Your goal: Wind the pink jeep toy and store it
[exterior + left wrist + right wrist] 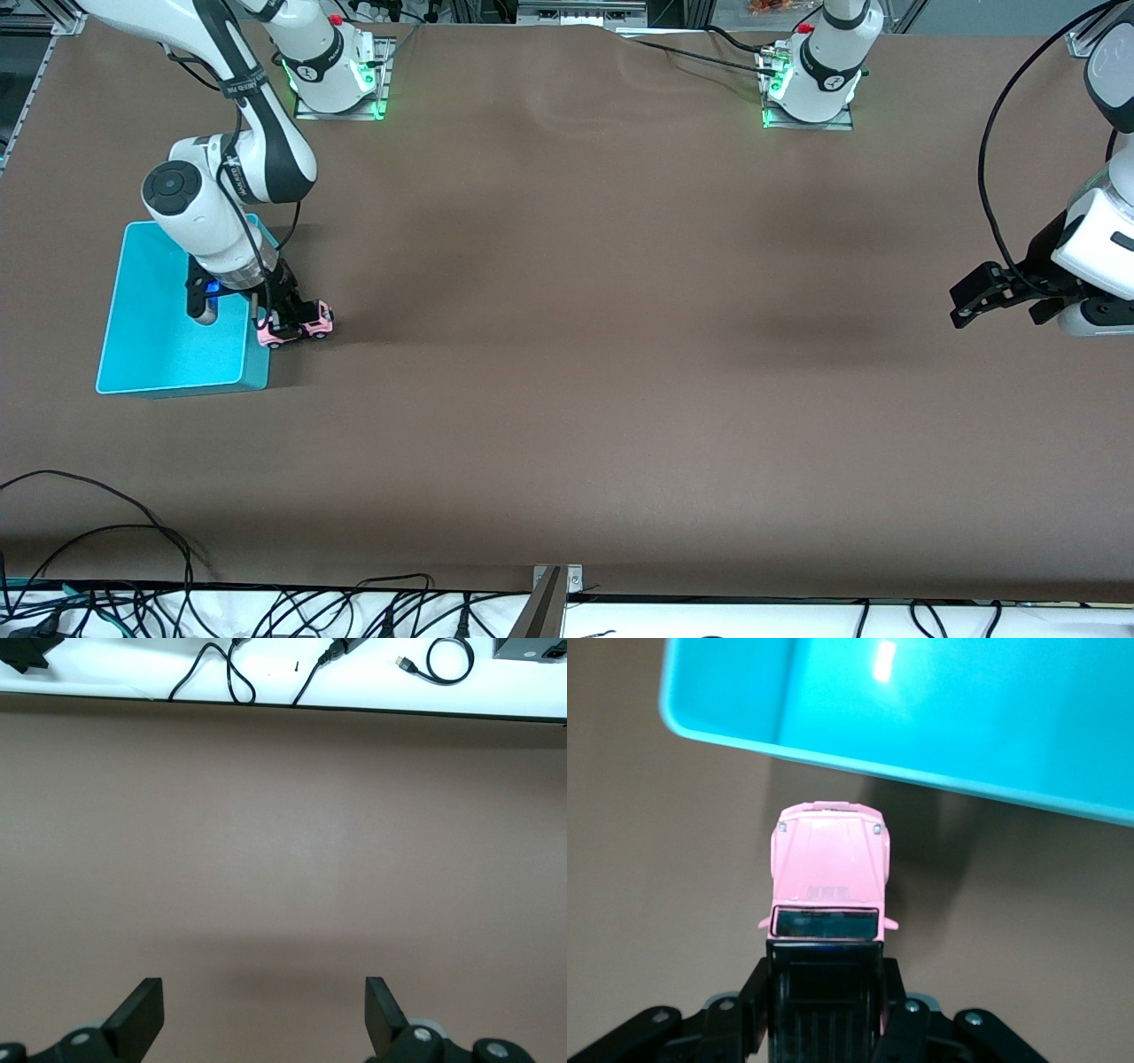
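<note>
The pink jeep toy (301, 326) is small and boxy, with a black roof and dark wheels. My right gripper (285, 312) is shut on its black rear part, holding it right beside the turquoise bin (142, 350), at the bin's wall toward the left arm's end. In the right wrist view the jeep (828, 868) points its pink hood at the bin's rim (921, 780), and my fingers (757, 992) press both sides of the black roof. My left gripper (997, 297) waits open over bare table at the left arm's end, with its fingers (142, 1014) wide apart.
The brown table top (576, 310) spreads between the two arms. Cables (133, 549) run along the table edge nearest the front camera. The arm bases (341, 66) stand along the edge farthest from that camera.
</note>
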